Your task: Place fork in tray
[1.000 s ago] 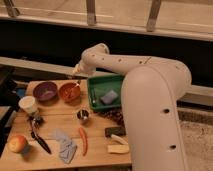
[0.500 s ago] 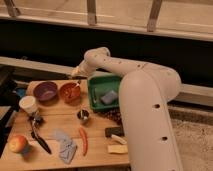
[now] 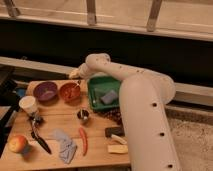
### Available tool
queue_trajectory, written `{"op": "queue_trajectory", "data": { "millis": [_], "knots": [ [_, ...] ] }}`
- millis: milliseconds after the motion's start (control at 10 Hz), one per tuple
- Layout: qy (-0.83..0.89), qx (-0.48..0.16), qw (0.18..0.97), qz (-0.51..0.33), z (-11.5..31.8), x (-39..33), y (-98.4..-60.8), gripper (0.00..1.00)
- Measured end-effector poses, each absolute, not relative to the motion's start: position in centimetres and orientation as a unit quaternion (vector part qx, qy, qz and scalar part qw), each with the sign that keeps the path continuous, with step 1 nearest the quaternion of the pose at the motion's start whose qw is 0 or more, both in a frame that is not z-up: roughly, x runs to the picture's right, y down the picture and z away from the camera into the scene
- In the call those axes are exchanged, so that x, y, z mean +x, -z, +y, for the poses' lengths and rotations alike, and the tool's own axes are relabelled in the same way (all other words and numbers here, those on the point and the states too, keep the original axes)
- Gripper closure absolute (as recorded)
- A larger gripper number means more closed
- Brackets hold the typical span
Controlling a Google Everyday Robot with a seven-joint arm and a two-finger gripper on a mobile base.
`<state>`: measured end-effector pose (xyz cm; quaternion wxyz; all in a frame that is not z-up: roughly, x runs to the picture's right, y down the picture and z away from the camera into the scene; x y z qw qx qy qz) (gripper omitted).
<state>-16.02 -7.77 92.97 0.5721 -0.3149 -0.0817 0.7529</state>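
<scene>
The gripper hangs over the far edge of the table, about midway along it, just above the far rim of the orange bowl. Whether the claw is open, closed or gripping something cannot be told, and where the fork is cannot be told either. Compared with half a second ago the gripper has sunk slightly towards the bowl and shifted a touch away from the tray; the white arm is bent much as before, reaching across from the near right corner. The green tray sits by the far right corner, just beside the orange bowl, with a grey-blue object lying inside it. Nothing on the table has moved: the purple bowl stays next to the orange one towards the far left corner, the white cup at the left edge, the apple at the near left corner, and the black-handled utensil and grey cloth along the near edge
</scene>
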Motion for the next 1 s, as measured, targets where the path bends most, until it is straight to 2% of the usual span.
{"op": "queue_trajectory", "data": {
  "millis": [600, 800, 1000],
  "knots": [
    [-0.751, -0.333, 0.56, -0.104, -7.9, -17.7, -94.6, 0.33],
    [-0.746, -0.334, 0.567, -0.102, -7.6, -18.5, -94.9, 0.44],
    [-0.743, -0.329, 0.574, -0.098, -7.4, -18.4, -95.1, 0.65]
  ]
}}
